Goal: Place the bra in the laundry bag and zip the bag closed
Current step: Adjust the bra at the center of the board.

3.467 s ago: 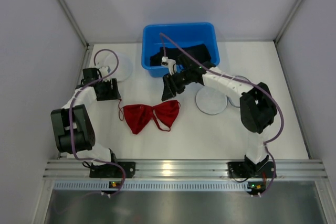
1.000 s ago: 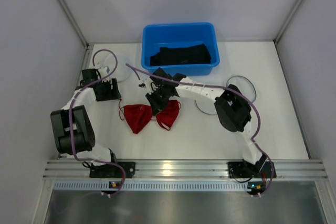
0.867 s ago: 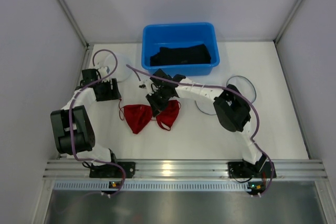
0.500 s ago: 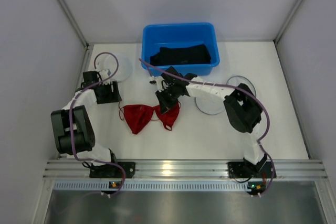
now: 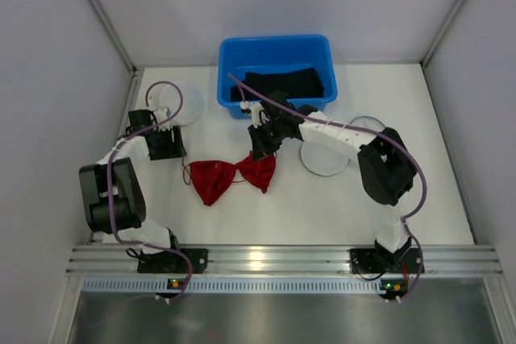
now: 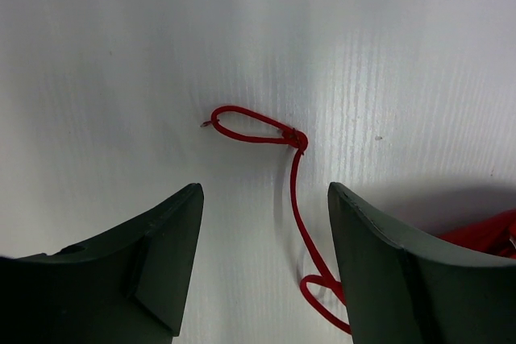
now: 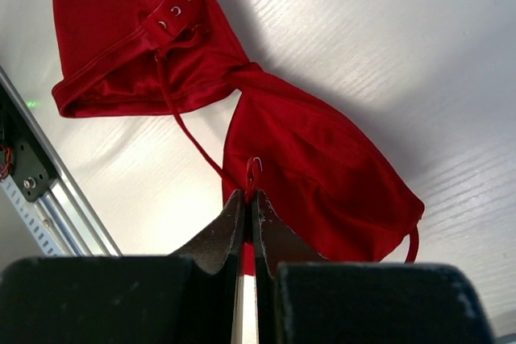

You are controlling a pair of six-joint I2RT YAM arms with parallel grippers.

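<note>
Left-hand lot
- White round disc (image 5: 181, 105): flat on the table (image 5: 322, 207), just beyond the left gripper and slightly to its inner side.
- Left gripper (image 5: 166, 144) (image 6: 262, 267): released, jaws standing wide apart and pointing down at the table. Nothing held.
- Thin red strap (image 6: 293, 168): lying on the table ahead of the spread fingers (image 6: 153, 271), knotted into a small loop at its far end. Running back toward the inner finger without visible contact.

Centre lot
- Bra (image 5: 230, 176) (image 7: 314, 159): red, spread on the table between the two grippers. One cup near the left gripper's inner side, the other directly under the right gripper.
- Right gripper (image 5: 260, 149) (image 7: 247, 203): clenched, fingertips pinching a narrow red end of the bra with a small metal hook showing just past the tips. Hovering above the cup.

Right-hand lot
- Blue bin (image 5: 274, 42): beyond the right gripper, at the far edge of the table.
- Black garment (image 5: 282, 84): inside the bin.
- Second white round disc (image 5: 322, 159): flat on the table, beside the right gripper on its outer side, partly under the arm.
</note>
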